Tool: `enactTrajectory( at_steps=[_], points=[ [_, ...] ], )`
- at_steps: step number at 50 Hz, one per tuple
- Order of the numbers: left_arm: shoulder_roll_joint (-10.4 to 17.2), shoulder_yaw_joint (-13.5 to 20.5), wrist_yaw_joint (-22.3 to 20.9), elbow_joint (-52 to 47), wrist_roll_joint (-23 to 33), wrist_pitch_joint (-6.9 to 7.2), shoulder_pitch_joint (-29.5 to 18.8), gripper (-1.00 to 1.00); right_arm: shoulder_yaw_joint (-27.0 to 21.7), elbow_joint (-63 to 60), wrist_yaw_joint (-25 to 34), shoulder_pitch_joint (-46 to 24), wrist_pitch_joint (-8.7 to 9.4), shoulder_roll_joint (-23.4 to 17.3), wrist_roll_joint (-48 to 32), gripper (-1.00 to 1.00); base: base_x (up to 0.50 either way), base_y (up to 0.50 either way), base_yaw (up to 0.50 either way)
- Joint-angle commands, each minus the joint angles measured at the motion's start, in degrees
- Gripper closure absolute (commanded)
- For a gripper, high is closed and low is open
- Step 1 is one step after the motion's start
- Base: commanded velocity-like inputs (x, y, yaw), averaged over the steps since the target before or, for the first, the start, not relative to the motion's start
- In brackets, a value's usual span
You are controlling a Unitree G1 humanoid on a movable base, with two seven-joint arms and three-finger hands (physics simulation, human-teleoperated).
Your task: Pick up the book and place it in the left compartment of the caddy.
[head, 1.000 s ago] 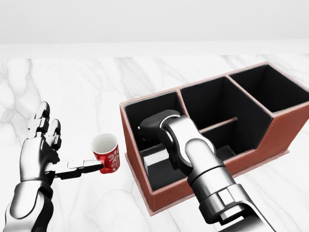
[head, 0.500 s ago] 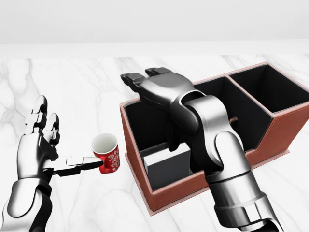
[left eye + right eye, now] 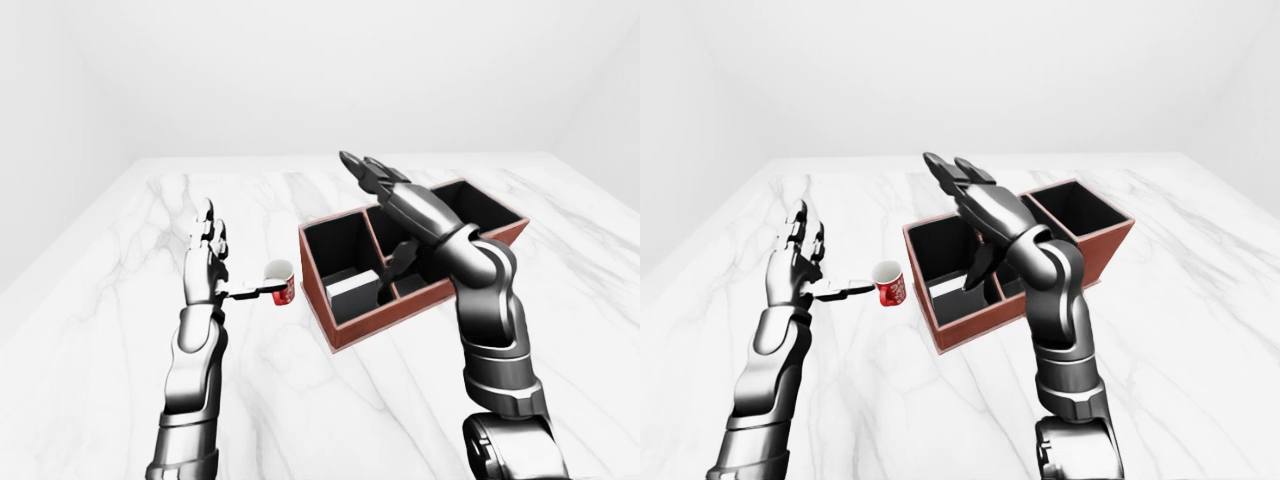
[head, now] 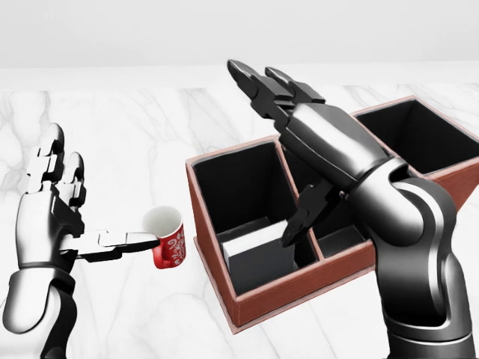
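1. Where the marble table (image 4: 135, 127) spreads widest, at the head view's left, the left hand (image 4: 52, 206) stands upright, its fingers spread wide and holding nothing; one finger reaches level toward the right.
2. Just beside that fingertip sits a red cup (image 4: 166, 235) with white markings and a white inside, upright on the table. Whether the finger touches it, I cannot tell.
3. Right of the cup stands the caddy (image 4: 217, 273), a reddish-brown box with black lining, set at an angle to the table's edges and split into several compartments.
4. Its left compartment holds the book (image 4: 258, 250), a white slab with a dark face, leaning low against the bottom of that section, inside the walls.
5. Above the caddy's middle the right hand (image 4: 281, 97) is raised, fingers stretched out and wide apart, pointing up and to the left; it grips nothing. Its thumb (image 4: 303, 217) hangs down over the divider, near the book's right edge, apart from it.
6. At the far right the right forearm drops out of the head view's bottom edge.
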Motion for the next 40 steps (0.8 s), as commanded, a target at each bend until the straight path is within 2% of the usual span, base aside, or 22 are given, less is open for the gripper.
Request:
enactTrajectory(
  at_steps=[1,2,6,9,12,15,17,22,25,29,36,40],
  points=[
    [0.42,0.35,-0.18,-1.75,0.56,0.0,-1.06,-1.0,-8.06,-11.32,0.0,19.13,-3.83,-1.65,25.06,-1.0,0.0,0.0,0.0],
    [0.42,0.36,-0.19,-1.72,0.58,0.0,-1.08,-1.0,-8.22,-11.14,0.0,20.81,-3.83,-1.77,26.78,-1.0,0.0,0.0,0.0],
    [0.25,-0.36,-0.26,-1.84,1.7,0.0,-0.94,-1.0,-9.98,-9.11,-6.38,25.86,-3.83,-0.87,32.37,-1.0,0.0,0.0,0.0],
    [0.37,-0.24,-0.57,-2.02,2.0,0.0,-1.31,-1.0,-12.53,-8.34,-10.82,29.35,-3.83,0.21,40.72,-1.0,0.0,0.0,0.0],
    [0.43,-0.06,-0.7,-1.97,2.06,0.0,-1.54,-1.0,-12.2,-8.44,-13.25,32.14,-3.83,1.91,45.38,-1.0,0.0,0.0,0.0],
    [0.17,-0.39,-0.71,-2.19,2.32,0.0,-1.26,-1.0,-10.53,-7.48,-16.64,31.84,-3.83,2.88,45.77,-1.0,0.0,0.0,0.0],
    [0.01,-0.68,-0.79,-2.6,2.6,0.0,-1.07,-1.0,-8.89,-5.26,-21.26,29.35,-3.83,3.75,45.3,-1.0,0.0,0.0,0.0],
    [0.06,-0.46,-1.15,-3.39,2.61,0.0,-0.9,-1.0,-7.84,-3.75,-25.05,30.65,-3.83,3.93,46.22,-1.0,0.0,0.0,0.0],
    [-0.16,-0.6,-1.25,-4.06,2.66,0.0,-0.23,-1.0,-3.73,2.35,-30.41,23.73,-3.83,5.42,41.1,-1.0,0.0,0.0,0.0],
    [-0.64,-1.19,-1.5,-5.05,3.03,0.0,0.8,-1.0,-0.94,7.34,-35.73,18.61,-3.83,6.2,38.43,-1.0,0.0,0.0,0.0],
    [-1.06,-1.47,-1.97,-7.25,3.32,0.0,1.95,-1.0,0.31,6.57,-39.01,15.13,-3.83,6.37,37.79,-1.0,0.0,0.0,0.0],
    [-1.26,-1.58,-2.1,-7.87,3.38,0.0,2.42,-1.0,0.02,0.13,-38.38,17.06,-3.83,5.74,38.79,-1.0,0.0,0.0,0.0]
  ],
)
